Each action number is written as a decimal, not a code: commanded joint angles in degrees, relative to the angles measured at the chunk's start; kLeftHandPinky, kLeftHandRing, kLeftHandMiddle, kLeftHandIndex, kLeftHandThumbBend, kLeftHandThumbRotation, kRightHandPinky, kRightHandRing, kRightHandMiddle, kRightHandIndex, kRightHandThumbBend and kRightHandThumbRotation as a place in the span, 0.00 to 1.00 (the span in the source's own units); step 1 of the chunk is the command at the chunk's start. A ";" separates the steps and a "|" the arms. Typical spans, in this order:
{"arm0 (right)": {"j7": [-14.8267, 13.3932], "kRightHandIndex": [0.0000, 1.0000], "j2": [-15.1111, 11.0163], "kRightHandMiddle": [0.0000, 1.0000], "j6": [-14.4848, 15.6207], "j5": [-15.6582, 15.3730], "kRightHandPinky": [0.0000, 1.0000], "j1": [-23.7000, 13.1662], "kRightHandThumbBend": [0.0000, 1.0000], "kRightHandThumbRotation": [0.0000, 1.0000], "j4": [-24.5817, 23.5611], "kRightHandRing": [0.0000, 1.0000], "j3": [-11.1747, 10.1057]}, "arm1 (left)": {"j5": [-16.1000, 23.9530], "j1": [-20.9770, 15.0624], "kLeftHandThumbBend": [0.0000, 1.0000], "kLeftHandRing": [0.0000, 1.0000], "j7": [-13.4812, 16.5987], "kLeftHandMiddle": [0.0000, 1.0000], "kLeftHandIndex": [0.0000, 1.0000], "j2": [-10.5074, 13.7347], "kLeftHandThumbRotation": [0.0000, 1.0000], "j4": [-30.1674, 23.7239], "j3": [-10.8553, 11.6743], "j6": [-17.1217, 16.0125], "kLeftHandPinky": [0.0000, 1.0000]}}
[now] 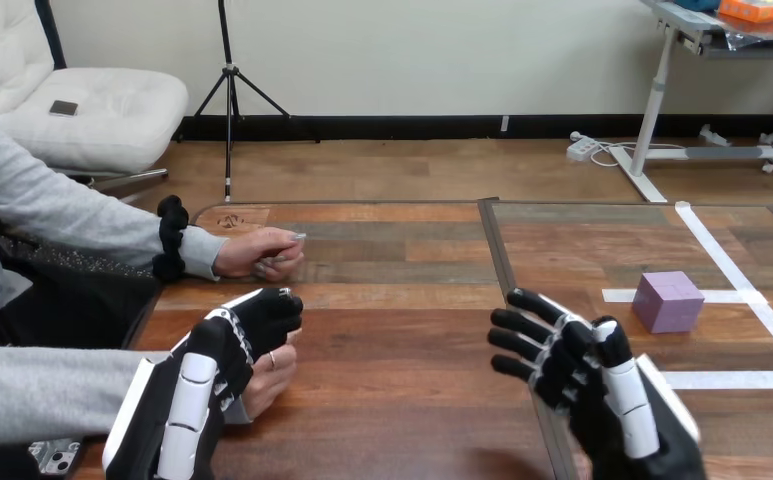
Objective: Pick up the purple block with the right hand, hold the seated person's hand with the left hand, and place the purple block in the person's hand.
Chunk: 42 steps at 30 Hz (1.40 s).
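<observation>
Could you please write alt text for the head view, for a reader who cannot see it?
The robot's left hand lies over the person's nearer hand at the left of the table; its open right hand is apart from the purple block, which sits untouched on the table ahead to its right. The person's farther hand rests on the table beyond.

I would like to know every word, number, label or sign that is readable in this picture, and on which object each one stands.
No text can be read here.
One small dark mark on the wooden table, near its far left edge: too small to read.
The purple cube block: its visible faces are plain.
The white tape lines on the table: no writing.
</observation>
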 commanded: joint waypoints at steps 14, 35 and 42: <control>-4.17 0.84 -10.74 0.83 -9.69 -10.98 0.77 -19.47 0.83 0.81 12.67 0.81 -5.00 | 0.25 -2.93 0.58 0.79 -0.17 0.76 0.72 -0.65 1.00 -1.55 0.13 -0.87 0.84; -11.97 0.83 -18.01 0.85 -16.57 -19.81 0.77 -35.73 0.87 0.69 33.29 0.84 -5.38 | 0.38 -3.13 0.59 0.79 -0.62 0.77 0.76 -0.29 1.00 -2.17 -0.47 0.13 0.81; -14.80 0.85 -19.70 0.86 -17.30 -22.76 0.79 -40.39 0.88 0.65 39.14 0.86 -4.58 | -0.11 -3.01 0.59 0.79 -0.98 0.78 0.76 -0.03 1.00 -2.53 -0.42 0.45 0.82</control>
